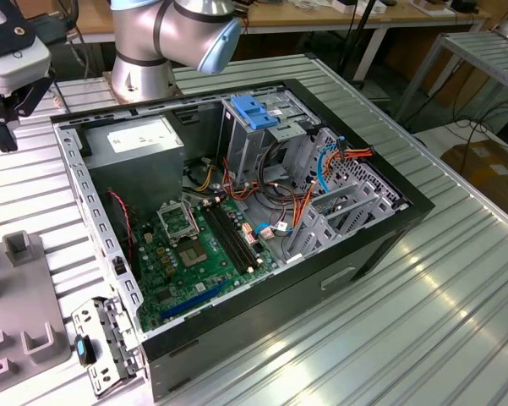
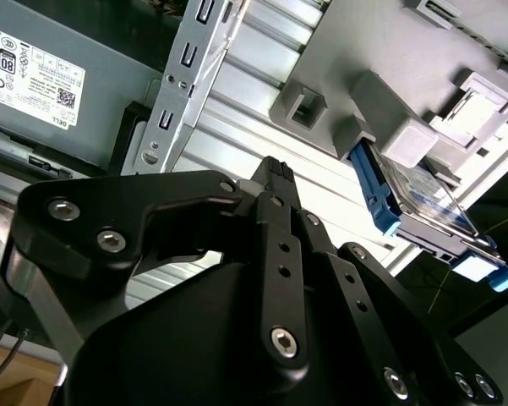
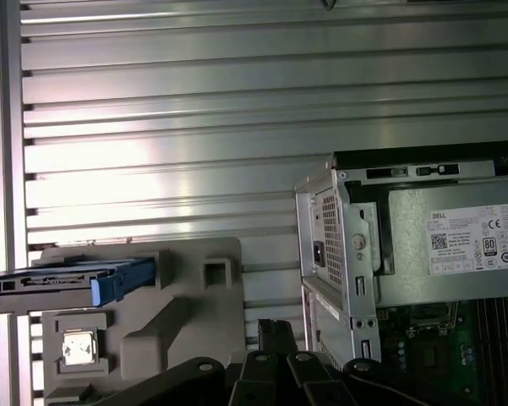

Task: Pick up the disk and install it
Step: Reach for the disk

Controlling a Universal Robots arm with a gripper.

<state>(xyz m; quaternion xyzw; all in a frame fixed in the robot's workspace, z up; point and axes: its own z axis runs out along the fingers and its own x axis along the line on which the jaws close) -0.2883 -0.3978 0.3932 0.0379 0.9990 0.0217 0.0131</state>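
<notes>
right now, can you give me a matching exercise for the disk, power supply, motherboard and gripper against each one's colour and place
Things:
1 disk
2 power supply
3 motherboard
4 gripper

Colour and place:
a green, lying flat inside the open case
b black, above the ribbed table, outside the case
c blue side rails, resting on the grey fixture
d silver box with a white label, in a corner of the case

Pairs: 1-c, 2-d, 3-a, 4-b
</notes>
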